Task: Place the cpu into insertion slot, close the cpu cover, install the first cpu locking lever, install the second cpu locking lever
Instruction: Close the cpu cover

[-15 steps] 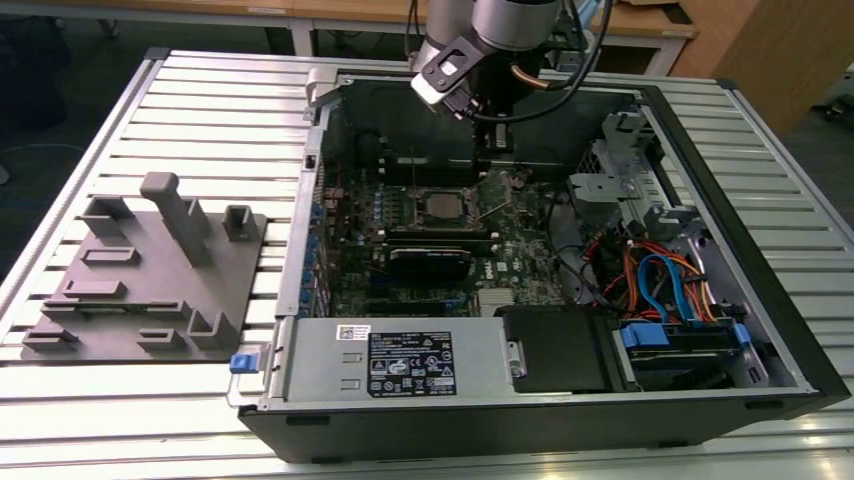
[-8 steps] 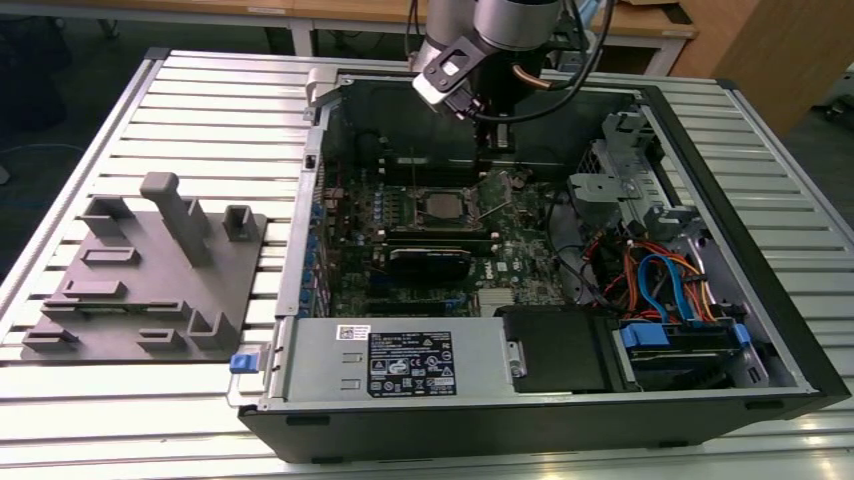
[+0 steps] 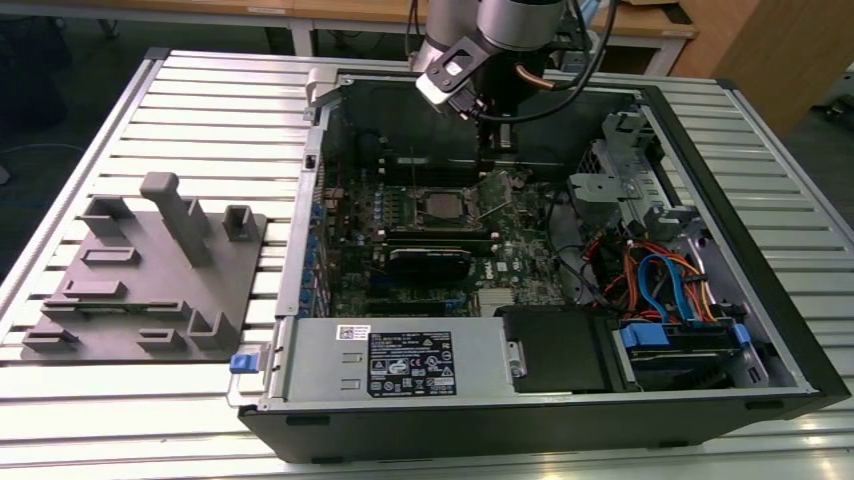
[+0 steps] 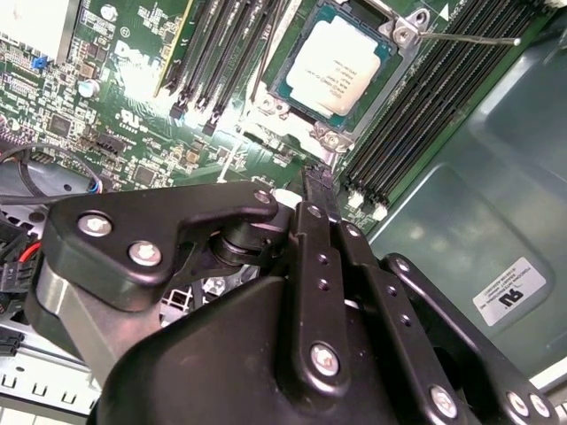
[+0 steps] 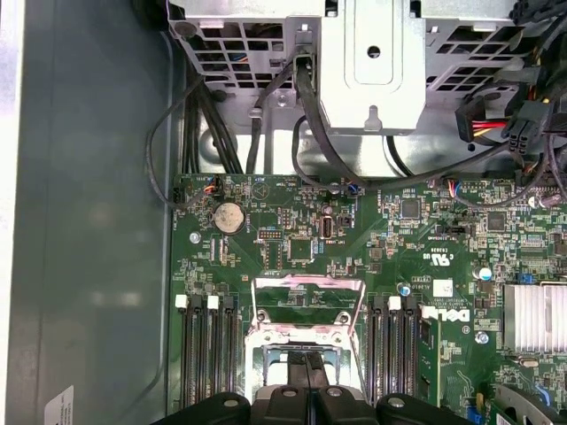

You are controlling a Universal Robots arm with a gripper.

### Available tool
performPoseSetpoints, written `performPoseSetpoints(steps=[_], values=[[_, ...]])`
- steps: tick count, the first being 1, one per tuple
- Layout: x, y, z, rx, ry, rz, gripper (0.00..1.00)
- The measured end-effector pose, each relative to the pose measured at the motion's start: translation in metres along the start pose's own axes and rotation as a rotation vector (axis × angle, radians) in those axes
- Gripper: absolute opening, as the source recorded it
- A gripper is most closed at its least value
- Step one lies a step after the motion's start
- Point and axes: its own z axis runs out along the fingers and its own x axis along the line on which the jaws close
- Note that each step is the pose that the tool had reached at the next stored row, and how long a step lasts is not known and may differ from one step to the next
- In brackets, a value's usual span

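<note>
The cpu (image 4: 338,69), a flat square chip with a silver-grey top, lies in the insertion slot (image 4: 330,137) on the green board. In the exterior view the slot (image 3: 441,205) sits mid-board inside the open case. The cpu cover (image 5: 306,282), a thin metal frame with a square window, is swung open away from the slot, and green board shows through the window. A thin wire locking lever (image 4: 469,38) sticks out from one corner of the slot. My gripper (image 4: 317,181) is shut with nothing between its fingers. Its tips (image 5: 310,367) hover just beside the slot's edge at the cover's hinge.
Black memory slots (image 4: 221,53) flank the socket on both sides. A metal drive cage (image 5: 372,62) and black cables stand beyond the cover. The grey power supply box (image 3: 400,362) fills the case's near side. A grey fixture plate (image 3: 147,280) lies outside, at the exterior view's left.
</note>
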Motion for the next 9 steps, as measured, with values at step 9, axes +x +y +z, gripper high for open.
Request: performPoseSetpoints(steps=[9], values=[[0.0000,0.0025,0.0003,0.0000,-0.0001,0.000,0.10]])
